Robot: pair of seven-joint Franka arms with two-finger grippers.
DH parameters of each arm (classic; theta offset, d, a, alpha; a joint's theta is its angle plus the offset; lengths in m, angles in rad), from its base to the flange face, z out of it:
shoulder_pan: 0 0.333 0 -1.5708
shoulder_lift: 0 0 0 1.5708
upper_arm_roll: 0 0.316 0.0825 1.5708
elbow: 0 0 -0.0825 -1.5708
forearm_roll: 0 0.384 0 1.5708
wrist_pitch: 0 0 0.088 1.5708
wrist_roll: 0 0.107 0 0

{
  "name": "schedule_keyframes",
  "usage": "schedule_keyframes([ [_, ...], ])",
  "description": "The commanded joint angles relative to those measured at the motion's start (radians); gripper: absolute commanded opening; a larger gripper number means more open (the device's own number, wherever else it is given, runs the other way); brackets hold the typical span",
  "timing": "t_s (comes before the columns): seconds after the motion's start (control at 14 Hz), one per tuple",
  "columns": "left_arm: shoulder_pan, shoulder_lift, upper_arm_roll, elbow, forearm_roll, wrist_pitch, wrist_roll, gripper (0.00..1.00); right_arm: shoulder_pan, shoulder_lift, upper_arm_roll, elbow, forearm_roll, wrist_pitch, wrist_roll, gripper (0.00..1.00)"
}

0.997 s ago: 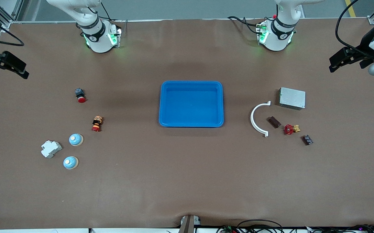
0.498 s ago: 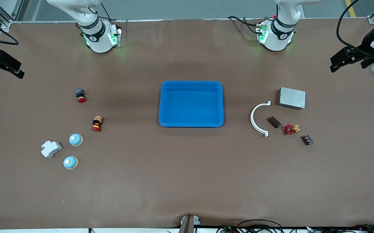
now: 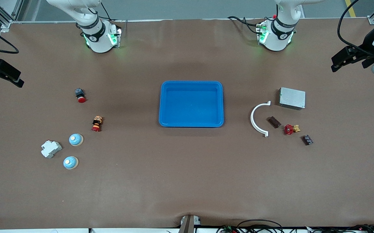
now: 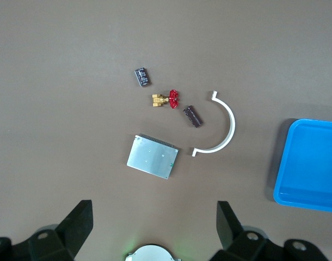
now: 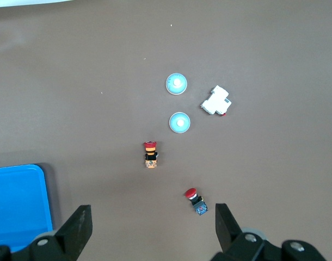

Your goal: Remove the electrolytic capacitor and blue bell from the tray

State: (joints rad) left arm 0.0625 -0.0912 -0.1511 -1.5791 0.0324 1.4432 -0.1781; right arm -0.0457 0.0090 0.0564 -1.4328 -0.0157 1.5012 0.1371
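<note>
Hanging high over the table's two ends, both grippers hold nothing. Left gripper (image 3: 342, 60) is up over the left arm's end, fingers (image 4: 79, 223) spread wide, nothing between them. Right gripper (image 3: 4, 72) is up over the right arm's end, its fingers (image 5: 79, 225) likewise spread and bare.

Blue tray (image 3: 164, 106) sits mid-table, nothing in it.

Toward the left arm's end: two dark capacitors, one brownish capacitor (image 3: 274, 122) just beside the white curved bracket (image 3: 255, 121), the other, a black capacitor (image 3: 307, 139), nearer the front camera. Red-handled brass valve (image 3: 290, 129) lies between them. Grey metal box (image 3: 292, 98) lies farther from the front camera than all of these, close to the bracket's tip.

Toward the right arm's end: two blue bells, one bell (image 3: 76, 139) and a second bell (image 3: 70, 162) nearer the front camera, apart from each other. White breaker block (image 3: 51, 149) sits beside both. Orange-and-red push button (image 3: 96, 124) stands between the bells and the tray. Black-and-red button (image 3: 80, 95) is farther from the front camera, well apart from the rest.
</note>
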Motion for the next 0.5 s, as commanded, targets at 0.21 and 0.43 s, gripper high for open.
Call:
schedule_keyframes([
  [0.21,-0.001,-0.002,0.007,0.017,-0.006,-0.010,0.026,1.00,0.012,0.022,-0.010,-0.001,0.016,-0.015,0.009,1.00],
  [0.43,-0.001,-0.002,0.007,0.022,-0.005,-0.012,0.022,1.00,0.013,0.020,-0.010,-0.015,0.016,-0.015,-0.013,1.00],
])
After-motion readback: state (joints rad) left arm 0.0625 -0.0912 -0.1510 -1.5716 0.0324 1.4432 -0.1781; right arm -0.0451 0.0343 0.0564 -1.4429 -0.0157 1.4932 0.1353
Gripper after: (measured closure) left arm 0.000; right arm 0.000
